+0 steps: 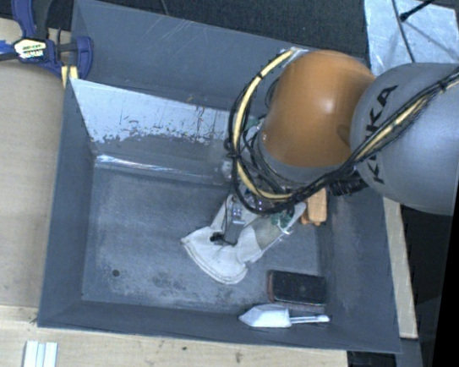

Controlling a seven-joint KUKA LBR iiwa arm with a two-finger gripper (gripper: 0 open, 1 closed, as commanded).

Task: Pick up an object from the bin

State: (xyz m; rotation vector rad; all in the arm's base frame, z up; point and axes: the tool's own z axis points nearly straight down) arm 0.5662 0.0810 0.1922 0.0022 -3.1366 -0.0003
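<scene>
Grey metal bin (70,223): floor mostly bare. The arm (407,137), with its orange cover (318,106), hangs over the bin's back right part. Gripper (224,234) is down at the bin's floor centre, on a crumpled white cloth (222,259). Whether it is wide, narrow or holding cannot be told. The cloth's long axis runs aslant, its rounded end toward the bin's front wall and its other end toward the back right. Black flat block (296,288) near the bin's front right corner; white handled tool (276,317) against the front wall, handle pointing right.
</scene>
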